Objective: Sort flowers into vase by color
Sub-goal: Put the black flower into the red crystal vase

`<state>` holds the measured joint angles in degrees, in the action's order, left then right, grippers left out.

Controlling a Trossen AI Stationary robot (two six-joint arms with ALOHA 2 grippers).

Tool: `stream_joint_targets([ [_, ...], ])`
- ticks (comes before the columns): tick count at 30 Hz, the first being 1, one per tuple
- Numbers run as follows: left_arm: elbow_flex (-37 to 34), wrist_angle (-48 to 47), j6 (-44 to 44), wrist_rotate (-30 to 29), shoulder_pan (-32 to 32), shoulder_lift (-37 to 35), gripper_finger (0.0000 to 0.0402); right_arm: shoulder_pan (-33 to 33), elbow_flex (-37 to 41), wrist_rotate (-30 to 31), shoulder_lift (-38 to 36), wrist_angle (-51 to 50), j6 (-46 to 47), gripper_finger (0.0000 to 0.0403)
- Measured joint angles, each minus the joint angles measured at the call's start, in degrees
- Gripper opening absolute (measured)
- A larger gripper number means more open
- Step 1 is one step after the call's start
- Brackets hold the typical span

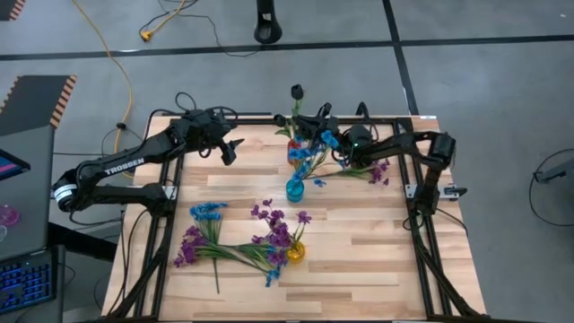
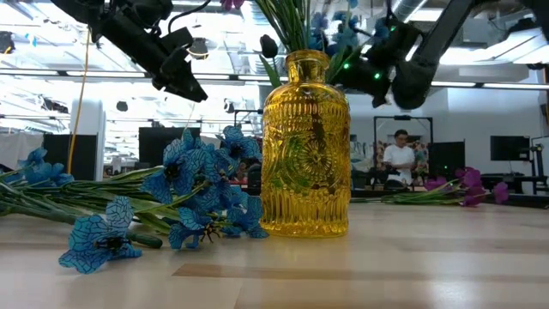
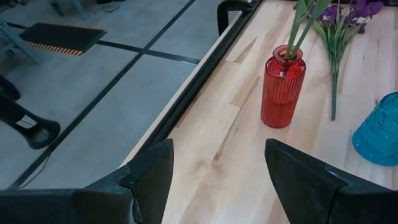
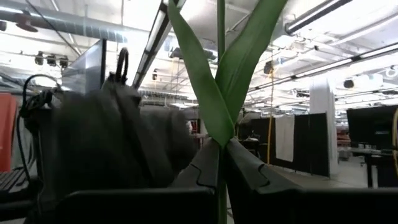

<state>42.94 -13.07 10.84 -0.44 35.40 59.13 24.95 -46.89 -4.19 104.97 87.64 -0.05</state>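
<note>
Item: sorting in progress, three vases on the wooden surface (image 1: pixel 359 260). My right end effector (image 4: pixel 221 165) is pinched tight on a green stem (image 4: pixel 221 74) whose long axis runs upright through the fingers, leaves fanning above. From above, it hangs over the far side, by the red vase (image 3: pixel 283 87) and just beyond the blue vase (image 1: pixel 295 189); a dark tulip bloom tops the stem. The red vase already carries stems. My left end effector (image 3: pixel 217 180) hovers spread and empty, aimed toward the red vase, farther off than my right. Loose stock: blue flowers (image 2: pixel 202 184) and purple flowers (image 1: pixel 273 224) lie flat by the yellow vase (image 2: pixel 305 146); more purple flowers (image 1: pixel 381 170) lie under my right arm. Judgement: the matching vase lies below the held stem, so lowering along its axis is the deciding move.
</note>
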Motion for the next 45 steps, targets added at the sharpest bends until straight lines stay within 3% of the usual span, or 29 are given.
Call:
stream_joint_targets([
  [5,0.0,0.0,-0.9,0.1,0.0,0.0,0.0241,0.5,-1.6,0.0,4.3,2.1,1.6,0.004],
  [25,0.0,0.0,-1.0,0.1,0.0,0.0,0.0241,0.6,-1.6,-0.5,3.9,-7.6,0.9,0.0056],
  [33,0.0,-0.1,-3.1,0.1,0.0,0.0,0.0241,0.1,-1.6,-0.5,3.9,-8.2,-4.6,0.0062],
  [39,0.0,-0.6,-3.6,0.1,0.0,0.0,0.0241,0.2,-1.5,0.2,1.9,-14.9,-4.1,0.0104],
  [45,0.0,-2.6,-6.1,0.1,0.0,0.0,0.0241,0.2,-1.5,1.7,-4.7,-31.3,-4.1,0.0166],
])
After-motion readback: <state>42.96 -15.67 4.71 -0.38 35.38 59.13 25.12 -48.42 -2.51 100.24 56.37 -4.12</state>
